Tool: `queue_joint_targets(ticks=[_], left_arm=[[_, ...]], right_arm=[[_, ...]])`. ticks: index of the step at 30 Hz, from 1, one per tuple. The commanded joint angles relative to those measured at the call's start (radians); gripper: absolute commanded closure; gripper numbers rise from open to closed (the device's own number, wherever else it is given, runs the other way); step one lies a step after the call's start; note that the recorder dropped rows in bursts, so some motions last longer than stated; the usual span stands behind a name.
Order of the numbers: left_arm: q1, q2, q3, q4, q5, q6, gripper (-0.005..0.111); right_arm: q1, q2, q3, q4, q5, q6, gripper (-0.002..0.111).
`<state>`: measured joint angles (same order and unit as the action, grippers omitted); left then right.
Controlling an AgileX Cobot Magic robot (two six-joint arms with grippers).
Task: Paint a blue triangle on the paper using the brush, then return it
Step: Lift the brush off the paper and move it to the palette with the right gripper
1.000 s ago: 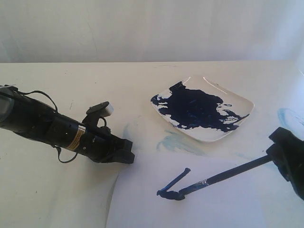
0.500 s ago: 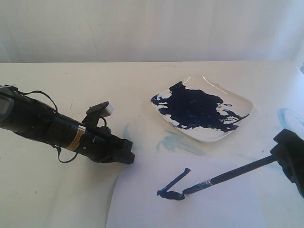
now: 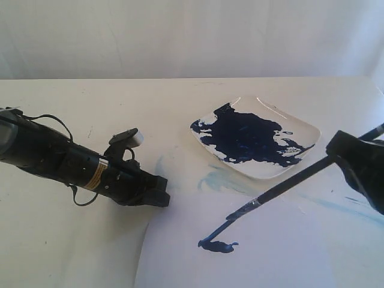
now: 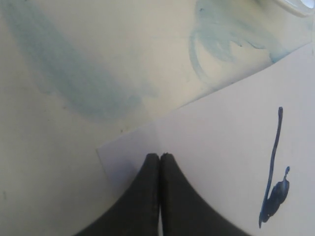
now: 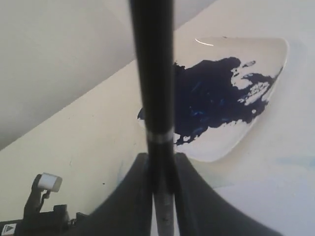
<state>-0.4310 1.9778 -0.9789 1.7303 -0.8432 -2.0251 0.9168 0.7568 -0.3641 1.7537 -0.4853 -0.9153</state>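
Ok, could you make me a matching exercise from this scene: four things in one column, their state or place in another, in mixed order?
1 brush
2 plate
3 paper
4 left gripper

a shut, at the paper's corner
b covered with dark-blue paint
c held by the right gripper
d bears a thin blue stroke

Pairs: 1-c, 2-b, 3-d, 4-a
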Motion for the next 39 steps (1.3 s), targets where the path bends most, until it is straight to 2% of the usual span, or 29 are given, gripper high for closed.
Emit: queue_joint_targets(ticks=[1,4,10,14,28,35,39], left_arm=[[-0.004,0.001,0.001,0.014,0.006,-0.001,0.107],[-0.004,0.001,0.001,0.014,0.006,-0.001,0.107],[-0.004,0.001,0.001,0.014,0.018,-0.001,0.107],[-0.004,0.001,0.001,0.014,0.022,-0.001,0.107],[-0.004,0.001,0.001,0.014,0.024,-0.001,0.107],[-0.004,0.001,0.001,0.014,0.022,-0.001,0.107],[-0.004,0.001,0.001,0.014,0.022,-0.001,0.107]], right_arm=[[0.001,0.030,-0.063,-0.009,-0.048,-0.218,0.108],[0.001,0.059,-0.114,-0.009,-0.164,-0.399,0.108],[0.001,0.121,-0.234,-0.009,-0.310,-0.609,0.108],[0.001,0.145,-0.275,-0.009,-0.310,-0.663,0.108],[0.001,0.210,-0.408,-0.009,-0.446,-1.033,0.108],[0.001,0.210,-0.454,-0.009,-0.445,-1.069,0.108],[0.001,0.206,-0.465,-0.009,-0.284,-0.966,0.108]])
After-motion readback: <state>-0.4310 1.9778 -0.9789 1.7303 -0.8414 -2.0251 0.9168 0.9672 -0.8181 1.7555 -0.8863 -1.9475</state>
